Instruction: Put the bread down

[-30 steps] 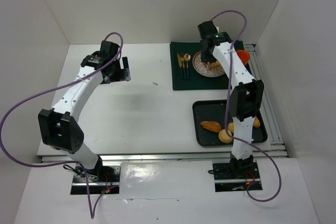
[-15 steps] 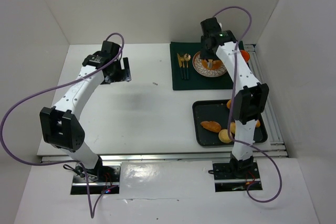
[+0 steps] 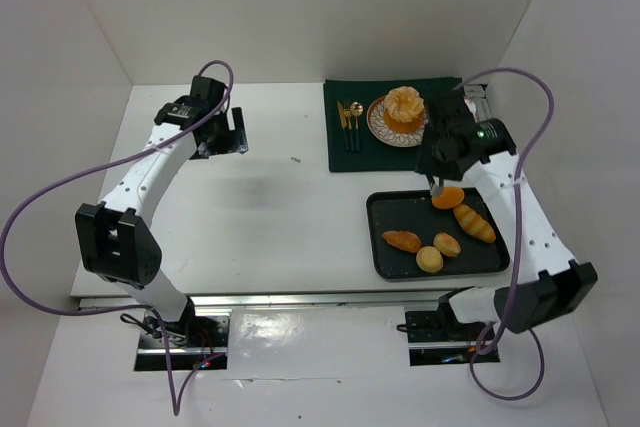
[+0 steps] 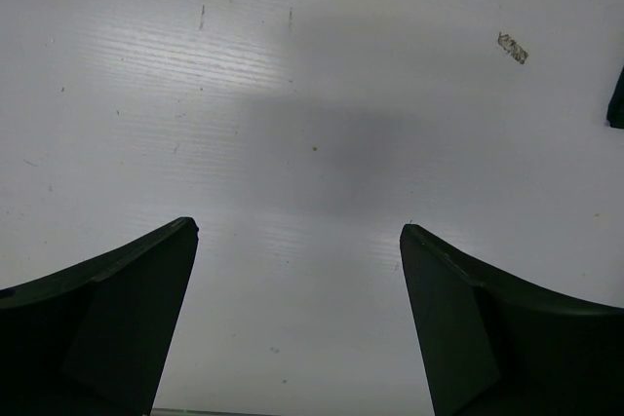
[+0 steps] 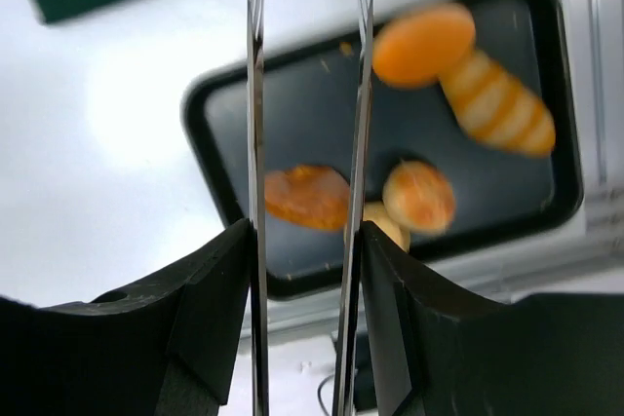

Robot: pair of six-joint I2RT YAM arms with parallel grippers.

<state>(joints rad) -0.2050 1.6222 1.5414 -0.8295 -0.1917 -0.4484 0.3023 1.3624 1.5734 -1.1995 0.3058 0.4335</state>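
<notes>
- From above, the left arm reached up from its base and across the desk, its left tool poised over bare white surface at the far left.
- The right arm bent out to the right at the elbow and folded back inward. Its right tool pointed down over the far edge of the black tray.
- The bread sat upright on the patterned plate, which lay on the green mat beside the gold cutlery. It was well apart from both tools.
- A second before, the right arm had stretched over the plate and hidden the bread. It had since drawn back towards the tray, leaving the bread in plain view. The left arm had not moved.
- White walls closed in the desk on three sides.
- In the left wrist view, the fingers stood wide apart with nothing between them, above white desk bearing a small scrap.
- In the right wrist view, the thin fingers ran parallel with a narrow gap and held nothing. Below them, blurred, lay the tray with a flat brown roll, a striped roll, a round orange bun and a small bun.
</notes>
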